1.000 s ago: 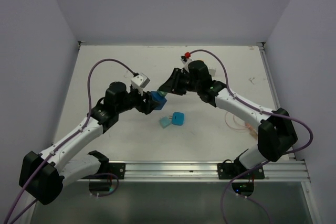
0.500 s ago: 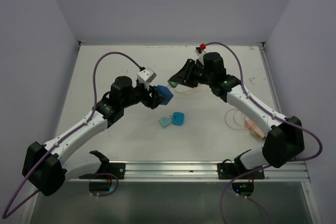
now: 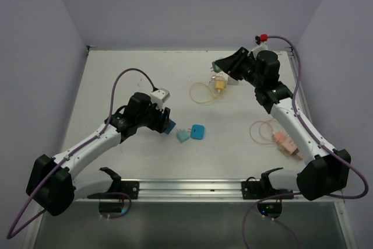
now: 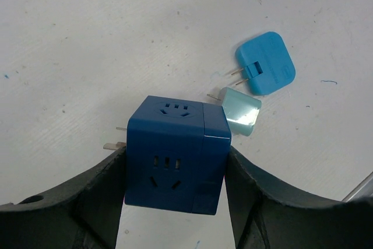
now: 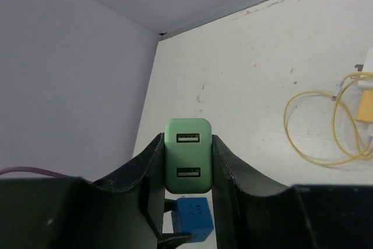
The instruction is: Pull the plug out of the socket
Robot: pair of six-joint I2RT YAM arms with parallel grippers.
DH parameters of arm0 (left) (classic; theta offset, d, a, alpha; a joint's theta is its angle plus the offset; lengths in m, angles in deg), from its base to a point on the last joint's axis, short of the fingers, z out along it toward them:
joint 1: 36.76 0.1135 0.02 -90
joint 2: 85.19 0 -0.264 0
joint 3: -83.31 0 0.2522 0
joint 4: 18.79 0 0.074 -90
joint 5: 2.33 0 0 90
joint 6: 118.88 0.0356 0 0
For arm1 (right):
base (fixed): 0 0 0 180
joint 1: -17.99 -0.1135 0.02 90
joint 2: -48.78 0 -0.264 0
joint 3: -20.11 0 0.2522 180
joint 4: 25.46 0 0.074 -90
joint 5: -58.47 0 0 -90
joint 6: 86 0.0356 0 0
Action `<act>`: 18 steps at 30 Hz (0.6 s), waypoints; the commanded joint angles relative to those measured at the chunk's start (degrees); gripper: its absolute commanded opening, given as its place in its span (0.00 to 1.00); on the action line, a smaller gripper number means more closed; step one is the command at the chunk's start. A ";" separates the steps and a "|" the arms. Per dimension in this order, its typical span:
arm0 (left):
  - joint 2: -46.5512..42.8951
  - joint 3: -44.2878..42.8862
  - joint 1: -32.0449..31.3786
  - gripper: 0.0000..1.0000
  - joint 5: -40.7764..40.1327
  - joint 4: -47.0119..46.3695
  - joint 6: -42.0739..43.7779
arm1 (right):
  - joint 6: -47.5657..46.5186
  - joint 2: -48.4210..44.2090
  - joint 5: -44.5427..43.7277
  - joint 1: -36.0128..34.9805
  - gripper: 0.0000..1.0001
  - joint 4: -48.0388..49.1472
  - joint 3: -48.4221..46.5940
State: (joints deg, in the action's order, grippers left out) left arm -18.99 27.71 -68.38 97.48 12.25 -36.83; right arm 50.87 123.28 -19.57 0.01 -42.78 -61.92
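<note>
White tabletop (image 3: 116,68) carries two arms. The left arm (image 3: 87,144) reaches in towards the middle, and the right arm (image 3: 291,115) stretches along the right edge up to the far edge.

Two loose cables lie on it. One yellow cable (image 3: 201,93) is coiled near the far edge right of the middle, with a yellow plug (image 3: 220,84) on its end. One pink cable (image 3: 262,131) sits close to the right edge with a pink plug (image 3: 284,141).

The left claw (image 4: 175,167) is clamped on the single dark blue socket cube (image 4: 175,155), one finger pressed to each side. It holds the cube low over the middle of the tabletop, a little to the left. Two metal prongs stick out of the cube's left face.

The right claw (image 5: 187,161) is closed tight on the one green plug (image 5: 187,154), which shows two USB ports. It is held up near the far edge, well apart from the cube, so plug and socket are separated.

Two small plugs lie side by side just beside the cube: one bright blue plug (image 4: 265,63) and one pale teal plug (image 4: 242,111), touching or nearly so.
</note>
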 commanded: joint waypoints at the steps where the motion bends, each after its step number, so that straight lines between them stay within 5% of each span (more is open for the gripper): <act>1: -1.95 -0.61 0.06 0.00 -4.00 -1.99 -0.75 | -3.09 -0.41 3.49 0.05 0.00 -0.49 5.23; 9: 0.34 -1.92 1.72 0.00 -15.85 0.74 -4.18 | -6.26 2.58 12.20 -0.04 0.00 5.31 18.42; 18: 2.10 -2.71 10.43 0.00 -16.48 1.97 -6.64 | -7.59 11.53 16.06 -0.56 0.00 16.02 27.13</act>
State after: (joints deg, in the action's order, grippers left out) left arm -17.16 27.66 -59.61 83.20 14.53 -41.88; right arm 44.51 132.05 -7.35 -0.03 -35.35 -35.87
